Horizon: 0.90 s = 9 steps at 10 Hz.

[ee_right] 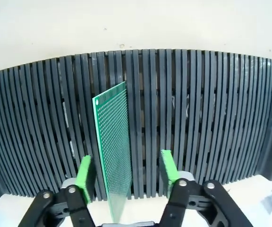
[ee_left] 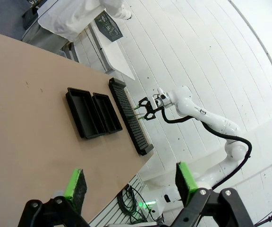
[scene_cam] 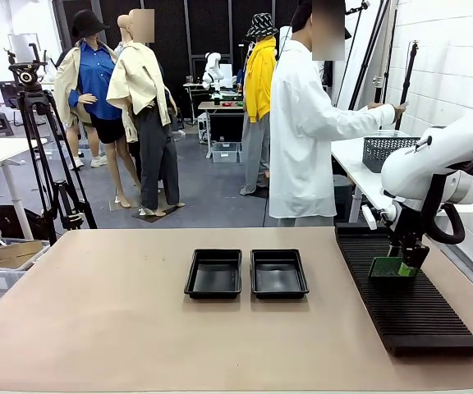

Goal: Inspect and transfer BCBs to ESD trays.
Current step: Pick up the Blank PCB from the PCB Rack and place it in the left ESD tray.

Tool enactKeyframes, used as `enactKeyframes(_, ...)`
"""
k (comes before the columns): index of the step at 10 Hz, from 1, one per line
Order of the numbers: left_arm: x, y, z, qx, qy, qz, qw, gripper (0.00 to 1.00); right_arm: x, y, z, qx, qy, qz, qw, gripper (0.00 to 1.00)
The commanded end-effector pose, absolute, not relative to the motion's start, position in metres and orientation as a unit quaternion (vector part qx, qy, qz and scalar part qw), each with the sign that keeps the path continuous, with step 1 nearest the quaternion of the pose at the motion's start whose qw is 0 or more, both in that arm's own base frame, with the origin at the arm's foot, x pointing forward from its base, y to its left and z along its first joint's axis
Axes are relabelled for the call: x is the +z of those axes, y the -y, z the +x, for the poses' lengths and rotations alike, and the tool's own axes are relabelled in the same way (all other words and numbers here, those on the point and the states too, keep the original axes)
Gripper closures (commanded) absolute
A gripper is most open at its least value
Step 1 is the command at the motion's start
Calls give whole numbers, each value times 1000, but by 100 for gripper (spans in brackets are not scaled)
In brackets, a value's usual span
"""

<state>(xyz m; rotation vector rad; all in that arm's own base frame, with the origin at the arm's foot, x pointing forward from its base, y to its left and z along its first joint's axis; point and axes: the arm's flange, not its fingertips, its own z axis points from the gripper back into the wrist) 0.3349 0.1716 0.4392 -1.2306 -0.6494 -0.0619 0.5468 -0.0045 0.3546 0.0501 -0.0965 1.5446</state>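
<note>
- One table point(scene_cam: 97, 328), light brown, carrying the rack and the trays.
- One person point(scene_cam: 302, 139) in a white long-sleeved coat stands at the far side, turned toward a side bench, one hand on a dark upright pole.
- One long black slotted rack point(scene_cam: 433, 316) lies along the table's right side. Its many narrow slots run crosswise.
- Two white arms are counted. The right arm point(scene_cam: 433, 164) bends down over the rack, and from the left wrist view it shows far off, above the rack's edge.
- One grey mesh basket point(scene_cam: 388, 152) sits on the bench behind the rack.
- Two ESD trays, glossy black, lie side by side at the table's middle, just apart. Both the left tray point(scene_cam: 213, 273) and the right tray point(scene_cam: 279, 273) hold nothing.
- Left gripper point(ee_left: 130, 182): its green pads stand wide apart with nothing between them, high up at the table's left side.
- Right gripper point(ee_right: 126, 168): its pincer is apart and straddles the board, with a clear gap showing between the board and one pad.
- One BCB point(ee_right: 112, 151), green, its face a fine grid of tiny dots, stands upright on edge in a rack slot about midway along the rack, between the right gripper's fingers.
</note>
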Motion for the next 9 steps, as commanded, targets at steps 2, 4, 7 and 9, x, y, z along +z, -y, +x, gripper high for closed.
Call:
enactKeyframes(2,441,-172,333,-28,299,-571,764,0,355,2,554,695,35,3,718,73)
enactKeyframes(4,441,-172,333,-28,299,-571,764,0,355,1,556,696,32,1,718,100)
enactKeyframes(7,441,-172,333,-28,299,-571,764,0,354,2,558,696,29,2,718,100)
enactKeyframes(9,441,-172,333,-28,299,-571,764,0,353,3,561,694,23,7,720,100)
